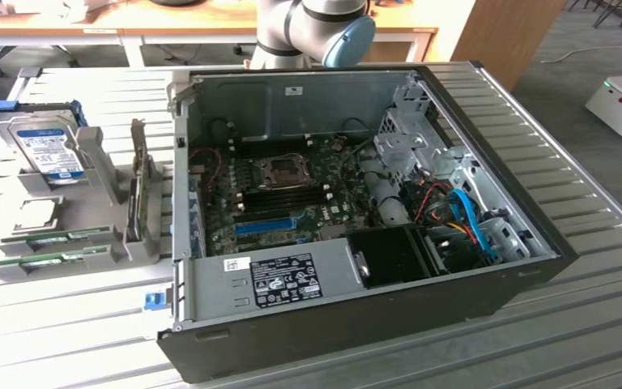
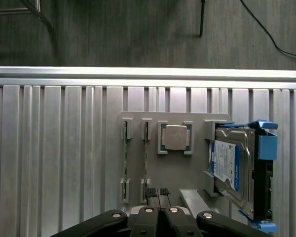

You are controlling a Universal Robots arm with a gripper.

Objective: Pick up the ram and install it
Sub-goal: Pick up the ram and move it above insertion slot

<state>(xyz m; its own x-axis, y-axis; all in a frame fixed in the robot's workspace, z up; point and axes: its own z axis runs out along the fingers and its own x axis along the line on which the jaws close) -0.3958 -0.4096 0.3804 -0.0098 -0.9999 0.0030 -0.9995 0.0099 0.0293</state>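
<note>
Exterior view: an open computer case [image 1: 398, 211] lies on a ribbed metal tabletop [image 1: 586, 203], its motherboard [image 1: 289, 194] exposed. The arm [image 1: 311, 32] rises behind the case. To the exterior view's left of the case sits a grey holder [image 1: 106, 203], well apart from the motherboard. It carries a hard drive [image 1: 52, 154], a CPU [image 1: 36, 212] and two green sticks set on edge in parallel slots: the inner ram [image 1: 68, 237], next to the CPU, and the outer ram [image 1: 57, 259] beside it. Both are seated in the holder, outside the case.

Wrist view: the hand [image 2: 157, 193] hangs above the holder with its two black pads [image 2: 150, 191] pressed together and nothing visible between them. The tips appear beside one end of the inner ram [image 2: 146, 153] but are still high above it; they do not touch it. The outer ram [image 2: 126, 158] stands parallel, farther from the tips.
</note>
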